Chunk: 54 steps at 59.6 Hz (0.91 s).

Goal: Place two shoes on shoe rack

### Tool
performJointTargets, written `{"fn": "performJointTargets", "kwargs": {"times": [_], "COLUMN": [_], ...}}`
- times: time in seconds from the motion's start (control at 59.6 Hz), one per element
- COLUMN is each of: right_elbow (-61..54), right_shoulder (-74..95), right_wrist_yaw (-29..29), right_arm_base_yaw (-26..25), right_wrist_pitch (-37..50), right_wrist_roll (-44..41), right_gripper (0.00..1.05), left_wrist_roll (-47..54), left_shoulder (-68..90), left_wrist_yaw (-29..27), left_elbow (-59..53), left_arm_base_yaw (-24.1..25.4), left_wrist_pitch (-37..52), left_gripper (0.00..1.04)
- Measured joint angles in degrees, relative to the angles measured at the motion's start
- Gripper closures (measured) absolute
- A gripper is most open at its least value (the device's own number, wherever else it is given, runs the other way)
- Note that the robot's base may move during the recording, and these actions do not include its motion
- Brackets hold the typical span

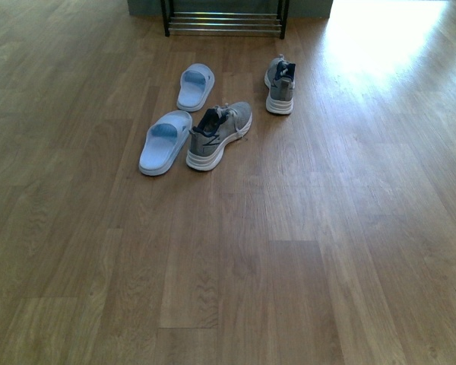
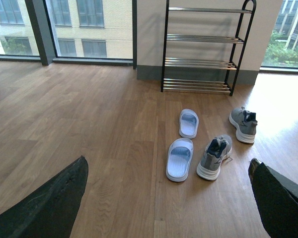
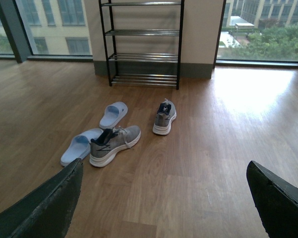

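In the front view the rack (image 1: 224,23) is cut off at twelve o'clock, with only its lowest shelf showing, and neither arm appears there. Of the left claw (image 2: 167,163) we see just two dark fingers (image 2: 54,203) at the picture's corners, spread wide and holding nothing. The right claw (image 3: 165,163) looks the same, wide and empty.

We count two sneakers, two pale slides and one rack with four shelves. Both sneakers sit on the wood floor (image 1: 304,251) short of the rack. The far sneaker (image 1: 280,85) is at one o'clock from the near sneaker (image 1: 219,135) and closer to the rack. The near slide (image 1: 166,141) lies just beside the near sneaker at its nine o'clock, and the far slide (image 1: 195,86) lies at its eleven o'clock.
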Motion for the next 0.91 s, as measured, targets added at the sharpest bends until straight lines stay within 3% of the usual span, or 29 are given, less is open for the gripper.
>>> {"fn": "performJointTargets", "kwargs": {"times": [0.906], "right_elbow": [0.00], "right_shoulder": [0.00], "right_wrist_yaw": [0.00], "right_arm_base_yaw": [0.00], "right_wrist_pitch": [0.00], "right_wrist_roll": [0.00], "right_gripper": [0.09], "left_wrist_roll": [0.00], "left_shoulder": [0.00], "left_wrist_yaw": [0.00], "left_elbow": [0.00], "left_arm_base_yaw": [0.00], "left_wrist_pitch": [0.02], "left_gripper": [0.09]}}
